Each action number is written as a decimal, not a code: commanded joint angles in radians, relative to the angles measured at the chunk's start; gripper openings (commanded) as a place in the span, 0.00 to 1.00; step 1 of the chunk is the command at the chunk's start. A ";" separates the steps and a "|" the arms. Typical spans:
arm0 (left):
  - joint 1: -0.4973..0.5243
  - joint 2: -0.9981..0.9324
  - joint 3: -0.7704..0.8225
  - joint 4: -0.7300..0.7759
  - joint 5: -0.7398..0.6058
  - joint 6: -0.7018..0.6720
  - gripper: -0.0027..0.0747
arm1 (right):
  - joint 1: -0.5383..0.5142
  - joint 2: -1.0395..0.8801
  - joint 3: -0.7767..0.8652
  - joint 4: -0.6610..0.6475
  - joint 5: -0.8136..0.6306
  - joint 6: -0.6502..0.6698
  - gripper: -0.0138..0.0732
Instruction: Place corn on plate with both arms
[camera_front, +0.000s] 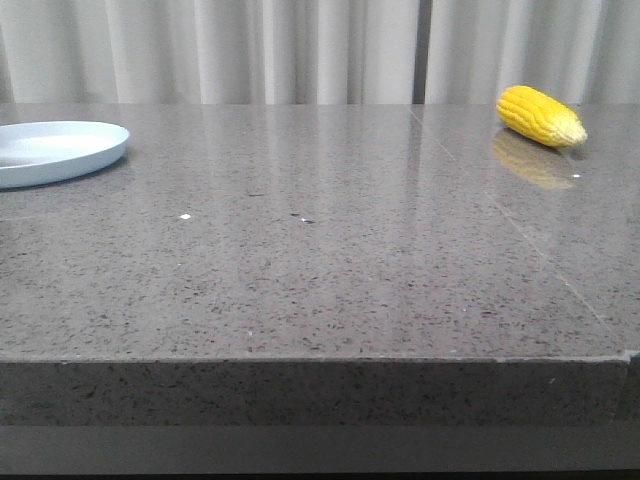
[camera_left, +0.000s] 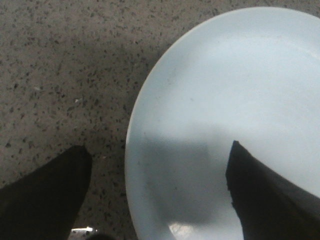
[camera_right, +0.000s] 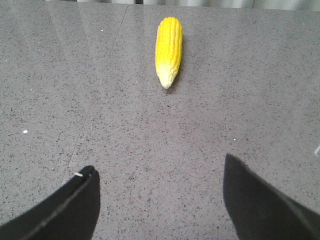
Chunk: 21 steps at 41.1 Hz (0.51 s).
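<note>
The yellow corn (camera_front: 541, 116) lies on the grey table at the far right, its paler tip pointing right. In the right wrist view the corn (camera_right: 168, 50) lies ahead of my right gripper (camera_right: 159, 167), tip toward it, well apart. That gripper is open and empty. The pale blue-white plate (camera_front: 50, 150) sits at the far left edge of the front view. In the left wrist view the plate (camera_left: 240, 100) is close below my left gripper (camera_left: 159, 150), which is open and empty, one finger over the table and one over the plate. Neither gripper shows in the front view.
The grey speckled stone table (camera_front: 320, 250) has a front edge near the bottom of the front view and a seam line running toward the front right. A pale curtain hangs behind the table. Small white specks lie on the table.
</note>
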 joint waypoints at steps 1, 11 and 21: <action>-0.004 -0.024 -0.053 -0.027 -0.036 0.008 0.74 | -0.007 0.007 -0.026 -0.012 -0.082 -0.007 0.78; -0.004 0.005 -0.065 -0.027 -0.012 0.022 0.70 | -0.007 0.007 -0.026 -0.012 -0.083 -0.007 0.78; -0.004 0.005 -0.065 -0.027 -0.002 0.022 0.20 | -0.007 0.007 -0.026 -0.012 -0.083 -0.007 0.78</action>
